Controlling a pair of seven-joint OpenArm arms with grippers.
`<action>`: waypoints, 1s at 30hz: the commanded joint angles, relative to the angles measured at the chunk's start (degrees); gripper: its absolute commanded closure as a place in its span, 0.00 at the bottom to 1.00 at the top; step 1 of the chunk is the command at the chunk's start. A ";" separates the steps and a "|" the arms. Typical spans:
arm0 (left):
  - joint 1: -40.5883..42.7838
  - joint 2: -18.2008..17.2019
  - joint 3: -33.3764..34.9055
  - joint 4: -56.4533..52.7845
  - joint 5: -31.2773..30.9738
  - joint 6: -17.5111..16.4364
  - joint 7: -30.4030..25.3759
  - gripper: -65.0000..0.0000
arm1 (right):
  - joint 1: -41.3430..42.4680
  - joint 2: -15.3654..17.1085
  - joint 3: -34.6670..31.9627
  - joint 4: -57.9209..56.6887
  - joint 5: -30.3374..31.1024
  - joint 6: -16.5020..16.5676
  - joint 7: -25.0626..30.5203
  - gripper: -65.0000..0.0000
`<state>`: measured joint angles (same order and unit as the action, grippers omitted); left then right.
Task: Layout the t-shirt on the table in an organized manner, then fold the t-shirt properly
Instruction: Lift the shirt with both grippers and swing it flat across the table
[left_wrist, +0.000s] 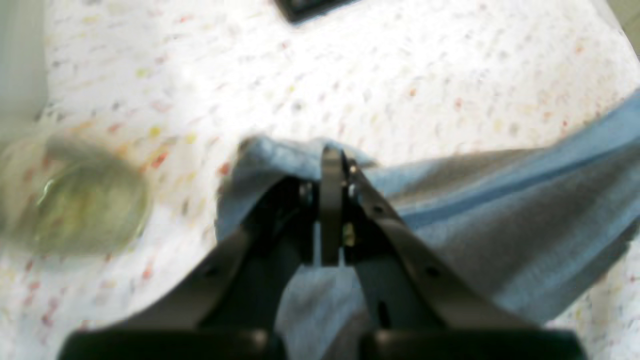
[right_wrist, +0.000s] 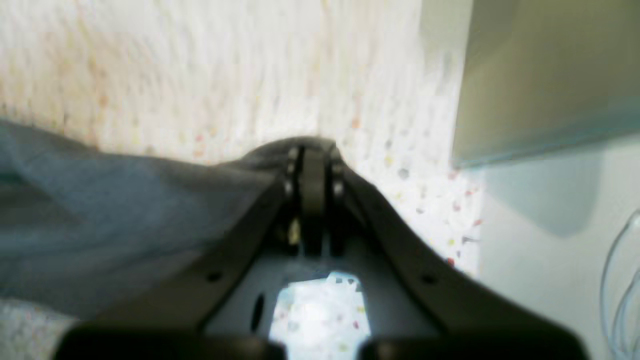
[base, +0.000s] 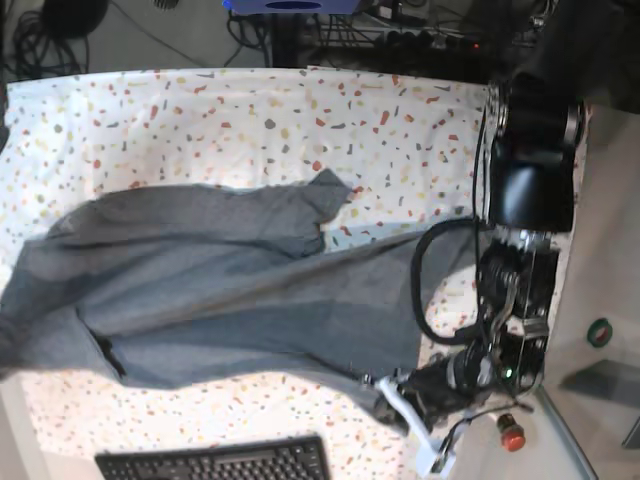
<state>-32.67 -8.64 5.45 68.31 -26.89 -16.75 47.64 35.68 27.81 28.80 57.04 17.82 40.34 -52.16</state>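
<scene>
Grey t-shirt (left_wrist: 500, 220) cloth is pinched in the left gripper (left_wrist: 331, 165), at 12 o'clock. Next view: the right gripper (right_wrist: 312, 160) pinches the one shirt too. From above, it stretches wrinkled across the speckled tabletop (base: 200, 110), 9 to 4 o'clock. Spreading is half done; folding is left.

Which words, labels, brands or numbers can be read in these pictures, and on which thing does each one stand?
No text can be read in any view.
Keyboard: the key legends are too small to read.
T-shirt: plain grey cloth, no print or label visible.
Table: only coloured flecks, no writing.
Both wrist views are blurred and show no lettering.
</scene>
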 joint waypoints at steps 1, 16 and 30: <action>-5.71 1.30 0.39 -3.21 -0.58 0.18 -4.34 1.00 | 5.51 2.38 -2.47 -3.10 0.15 -0.34 3.15 1.00; -24.79 10.09 -15.43 7.33 -1.19 0.27 1.29 1.00 | 27.66 13.46 -10.73 17.91 0.68 -4.42 -10.04 1.00; 21.46 1.30 -6.29 22.63 -0.58 0.09 -2.49 1.00 | -29.48 -8.60 14.76 30.30 0.33 -4.42 -0.72 1.00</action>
<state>-9.56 -7.14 -0.71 90.04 -26.41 -16.43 45.76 4.51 16.80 43.18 85.84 17.58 36.56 -54.57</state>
